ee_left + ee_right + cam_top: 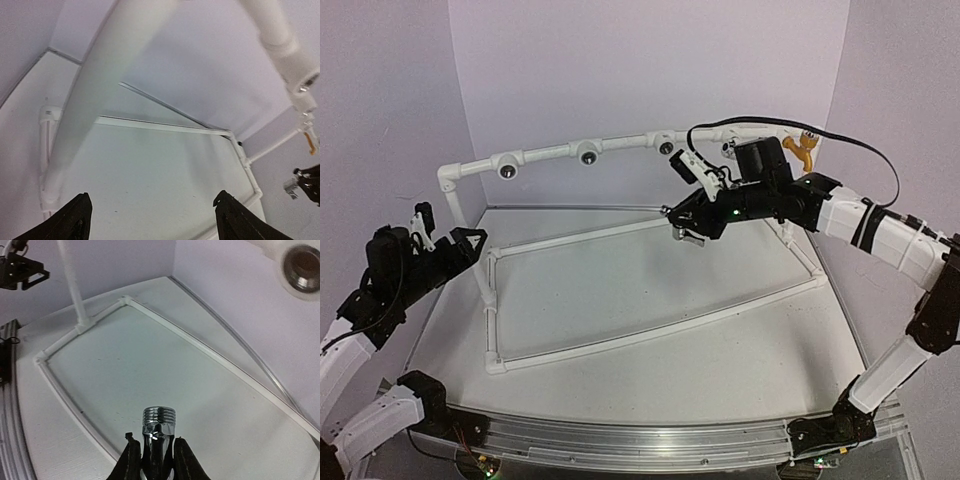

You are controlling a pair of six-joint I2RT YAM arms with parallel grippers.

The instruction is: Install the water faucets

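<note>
Left arm: left gripper (468, 240) hangs just beside the left upright of the white pipe frame (620, 335), at the left edge of the table (720, 370). Jaws wide, nothing between them; the left wrist view shows both fingers (75, 220) far apart over bare table, not touching the frame.

Frame: base rectangle lies flat on the table. The top rail runs along the far side and carries four tee fittings (587, 155) with dark round ports facing near.

Right arm reaches in from the right toward the middle of the far side. Right gripper (682, 226) is clamped on the silver-grey faucet (692, 238), held in the air above the far part of the table, below and on the near side of the top rail, roughly under the third tee from the left. It touches neither rail nor table. In the right wrist view its threaded end (159, 421) sticks out past the fingertips, body pinched between them. One metal-threaded tee port (301, 261) sits at the upper right of that view, well apart from the faucet.

Orange-yellow faucet (802, 148) sits at the right end of the top rail, to the right of the right gripper.
</note>
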